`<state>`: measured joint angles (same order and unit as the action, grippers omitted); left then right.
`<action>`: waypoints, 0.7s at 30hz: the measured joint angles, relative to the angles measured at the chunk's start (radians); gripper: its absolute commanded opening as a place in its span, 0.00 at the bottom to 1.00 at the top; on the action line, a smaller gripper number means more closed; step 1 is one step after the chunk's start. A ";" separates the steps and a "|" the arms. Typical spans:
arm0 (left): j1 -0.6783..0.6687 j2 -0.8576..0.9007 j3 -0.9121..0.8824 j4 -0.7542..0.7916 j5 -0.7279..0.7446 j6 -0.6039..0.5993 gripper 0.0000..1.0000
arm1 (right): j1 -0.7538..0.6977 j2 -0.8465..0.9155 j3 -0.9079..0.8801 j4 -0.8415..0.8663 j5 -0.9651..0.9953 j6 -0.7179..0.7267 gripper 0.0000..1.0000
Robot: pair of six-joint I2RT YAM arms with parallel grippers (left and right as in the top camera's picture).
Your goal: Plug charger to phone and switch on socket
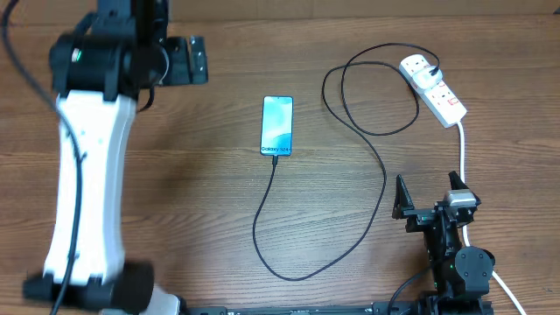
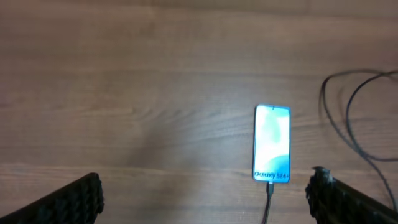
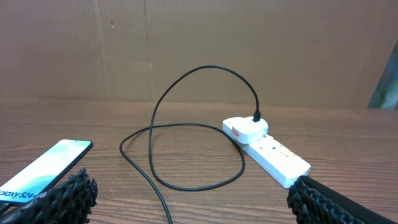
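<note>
The phone (image 1: 276, 125) lies face up mid-table, its cyan screen lit. The charger cable (image 1: 378, 166) has its tip in the phone's bottom edge (image 2: 270, 188). It loops right to a white adapter (image 3: 245, 129) seated in the far end of the white socket strip (image 1: 440, 98). My left gripper (image 1: 187, 59) is open and empty, well left of the phone; in the left wrist view (image 2: 202, 199) the phone (image 2: 272, 143) lies near its right finger. My right gripper (image 1: 429, 199) is open and empty, in front of the strip (image 3: 277, 157).
The strip's thick white cord (image 1: 462, 153) runs down past my right arm. A brown cardboard wall (image 3: 199, 43) stands behind the table. The cable loops (image 3: 186, 168) lie between the phone (image 3: 43, 165) and the strip.
</note>
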<state>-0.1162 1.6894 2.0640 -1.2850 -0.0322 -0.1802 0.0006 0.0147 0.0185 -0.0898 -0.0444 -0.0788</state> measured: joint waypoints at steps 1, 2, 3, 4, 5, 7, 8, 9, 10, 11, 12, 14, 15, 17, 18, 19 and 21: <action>0.000 -0.044 -0.051 0.029 -0.001 0.000 1.00 | 0.000 0.000 0.000 0.000 0.000 0.000 1.00; 0.000 -0.091 -0.108 0.056 -0.002 0.000 1.00 | 0.000 0.000 0.000 0.000 0.000 0.000 1.00; 0.000 -0.129 -0.157 0.074 -0.002 0.000 1.00 | 0.000 0.000 0.000 0.001 0.000 0.000 1.00; 0.000 -0.161 -0.201 0.084 -0.003 0.000 1.00 | 0.000 0.000 0.000 0.000 0.000 0.000 1.00; 0.000 -0.190 -0.242 0.083 -0.003 0.000 1.00 | 0.000 0.000 0.000 0.000 0.000 0.000 1.00; 0.000 -0.232 -0.307 0.076 -0.003 0.000 1.00 | 0.000 0.000 0.000 0.000 0.000 0.000 1.00; 0.000 -0.251 -0.338 0.068 -0.003 0.000 1.00 | 0.000 0.000 0.000 0.000 0.000 0.000 1.00; 0.000 -0.267 -0.361 0.060 -0.003 0.000 1.00 | 0.000 0.000 0.000 0.000 0.000 0.000 1.00; 0.000 -0.281 -0.379 0.051 -0.003 0.000 1.00 | 0.000 0.000 0.000 0.000 0.000 0.000 1.00; 0.000 -0.297 -0.393 0.047 -0.003 0.000 1.00 | 0.000 0.000 0.000 0.000 0.000 0.000 1.00; 0.000 -0.311 -0.403 0.047 -0.005 0.000 1.00 | 0.000 0.000 0.000 0.000 0.000 0.000 1.00; 0.000 -0.356 -0.417 0.035 -0.010 0.003 1.00 | 0.000 0.000 0.000 0.000 0.000 0.000 1.00; 0.000 -0.374 -0.422 0.030 -0.010 0.003 1.00 | 0.000 0.000 0.000 0.000 0.001 0.000 1.00; 0.000 -0.425 -0.438 0.029 -0.011 0.007 1.00 | 0.000 0.000 0.000 0.000 0.000 0.000 1.00; 0.000 -0.452 -0.452 0.029 -0.011 0.013 1.00 | 0.000 0.000 0.000 0.000 0.000 0.000 1.00; 0.000 -0.482 -0.474 0.039 -0.014 0.023 1.00 | 0.000 0.000 0.000 0.000 0.000 0.000 1.00; 0.000 -0.543 -0.541 0.073 -0.014 0.043 1.00 | 0.000 0.000 0.000 0.000 0.000 0.000 1.00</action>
<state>-0.1158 1.1461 1.5227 -1.2121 -0.0467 -0.1375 0.0006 0.0147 0.0185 -0.0898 -0.0441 -0.0784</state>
